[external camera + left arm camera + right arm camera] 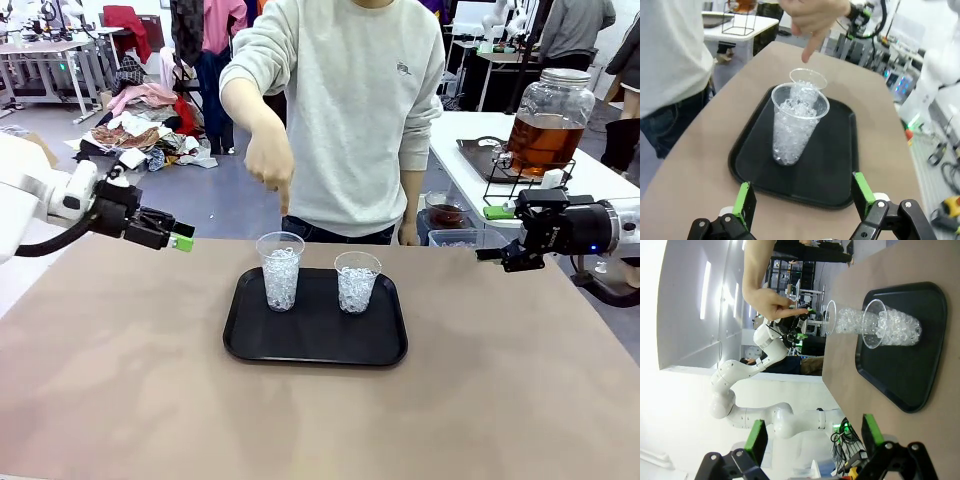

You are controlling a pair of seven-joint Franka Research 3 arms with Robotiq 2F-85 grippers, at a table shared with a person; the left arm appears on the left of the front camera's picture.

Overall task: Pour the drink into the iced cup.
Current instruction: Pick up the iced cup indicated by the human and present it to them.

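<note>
Two clear iced cups stand on a black tray [250, 340]: the left cup [280, 272] and the right cup [356, 283]. A person's hand [270, 165] points one finger down just above the left cup. Amber drink fills a big glass jar [547, 138] on a side table at the back right. My left gripper [180, 236] hovers open, left of the tray. In the left wrist view, that gripper [803, 200] faces the near cup [795, 125]. My right gripper [495, 235] hangs open, right of the tray. From the right wrist, its gripper [812, 437] looks at both cups [890, 330].
The tray sits mid-table on a brown mat [120, 380]. The person stands at the far edge. A small clear bowl [445, 213] with brown liquid sits beyond the far edge near the side table. A wire stand [505, 180] holds the jar.
</note>
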